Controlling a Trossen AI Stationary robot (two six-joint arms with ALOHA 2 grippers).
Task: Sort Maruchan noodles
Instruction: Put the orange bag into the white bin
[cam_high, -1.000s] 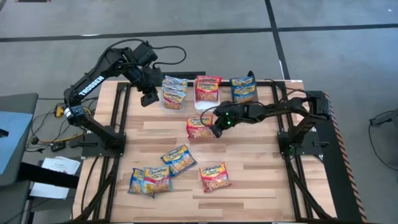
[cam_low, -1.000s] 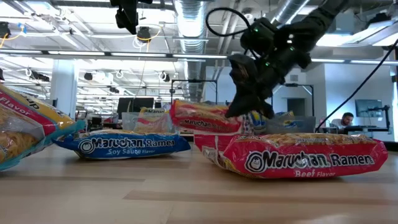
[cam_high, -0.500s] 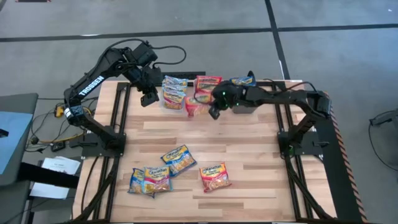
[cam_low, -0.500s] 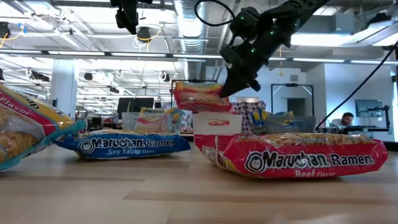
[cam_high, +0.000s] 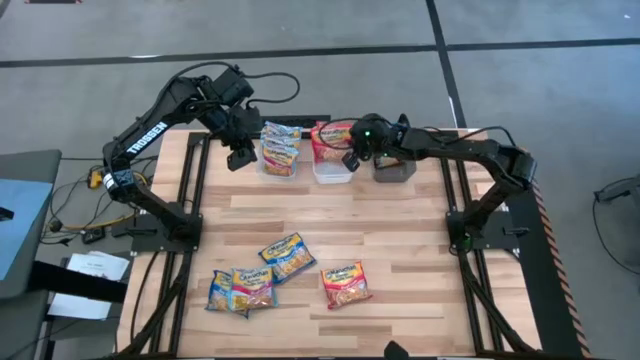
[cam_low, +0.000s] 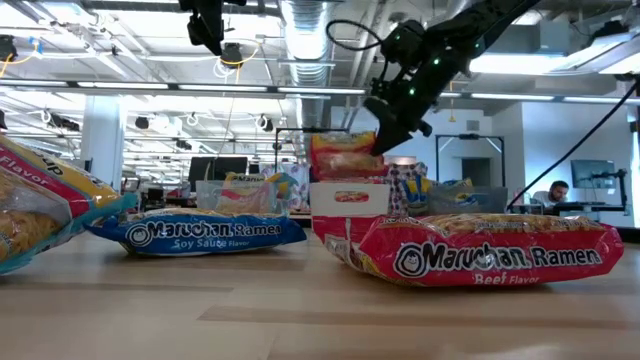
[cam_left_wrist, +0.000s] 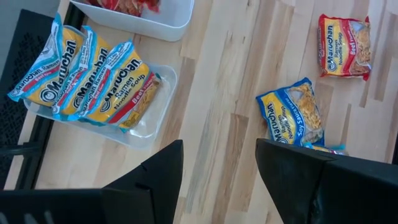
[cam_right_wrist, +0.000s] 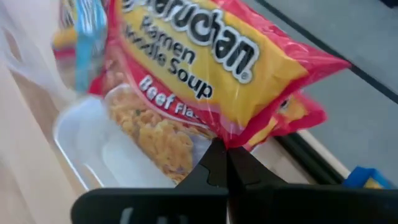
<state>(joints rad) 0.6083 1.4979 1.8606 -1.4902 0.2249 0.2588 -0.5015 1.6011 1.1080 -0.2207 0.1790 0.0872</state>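
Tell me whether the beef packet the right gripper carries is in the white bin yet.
Not yet. The right gripper is shut on the beef packet's edge, holding it above the white bin.

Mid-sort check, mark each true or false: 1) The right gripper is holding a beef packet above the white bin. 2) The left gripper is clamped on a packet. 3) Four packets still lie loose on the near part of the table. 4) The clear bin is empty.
1) True: the right gripper is shut on a beef packet over the white bin.
2) False: the left gripper is open and holds nothing, hovering near the clear bin.
3) True: four loose packets lie there.
4) False: the clear bin holds blue-edged packets.
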